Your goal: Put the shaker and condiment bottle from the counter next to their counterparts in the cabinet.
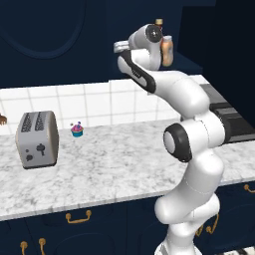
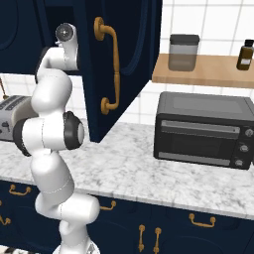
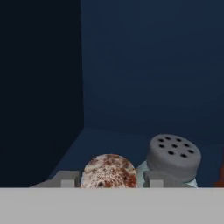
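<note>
1. We see the condiment bottle [image 3: 109, 170] standing on the cabinet [image 3: 144, 78] shelf, its cap between the fingers [image 3: 66, 179], which sit slightly parted beside it.
2. Risk: in our judgement, a crooked withdrawal can tip the condiment bottle against the pale shaker [image 3: 173, 157] just beside it.
3. The left base view shows another bottle's peach body; the hand view shows the shaker.

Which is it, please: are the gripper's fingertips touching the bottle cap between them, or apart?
Cannot tell. In the hand view the condiment bottle's speckled cap sits close between the fingertips of the gripper, but neither contact nor a gap shows plainly.
</note>
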Robot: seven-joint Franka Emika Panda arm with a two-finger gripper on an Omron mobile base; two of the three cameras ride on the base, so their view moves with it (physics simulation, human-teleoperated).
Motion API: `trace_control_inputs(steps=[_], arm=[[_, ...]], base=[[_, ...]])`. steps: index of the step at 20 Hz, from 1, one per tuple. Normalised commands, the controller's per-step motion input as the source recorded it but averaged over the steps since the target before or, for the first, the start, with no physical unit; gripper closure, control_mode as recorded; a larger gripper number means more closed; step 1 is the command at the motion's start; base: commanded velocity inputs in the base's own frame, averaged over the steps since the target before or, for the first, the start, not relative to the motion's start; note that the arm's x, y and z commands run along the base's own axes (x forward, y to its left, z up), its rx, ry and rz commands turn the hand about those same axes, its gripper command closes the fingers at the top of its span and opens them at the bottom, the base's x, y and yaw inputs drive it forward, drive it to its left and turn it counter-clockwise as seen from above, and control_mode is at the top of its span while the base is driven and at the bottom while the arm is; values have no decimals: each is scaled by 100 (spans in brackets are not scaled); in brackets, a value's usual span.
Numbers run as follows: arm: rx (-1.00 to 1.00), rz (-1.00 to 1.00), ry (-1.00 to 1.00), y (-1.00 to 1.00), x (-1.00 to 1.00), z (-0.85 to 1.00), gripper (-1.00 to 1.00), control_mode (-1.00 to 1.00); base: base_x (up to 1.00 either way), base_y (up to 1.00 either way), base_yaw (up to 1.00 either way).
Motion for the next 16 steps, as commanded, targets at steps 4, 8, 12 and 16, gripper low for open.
trace_control_inputs(steps=[4, 8, 12, 16], arm=[[0, 0, 0, 0, 8, -3, -100, -100], [0, 0, -10, -1, -11, 15, -100, -100], [0, 0, -15, -8, -42, 18, -100, -100], [0, 0, -17, -12, -47, 18, -100, -100]], base=[[0, 0, 0], [0, 0, 0], [0, 0, 0], [0, 0, 0]])
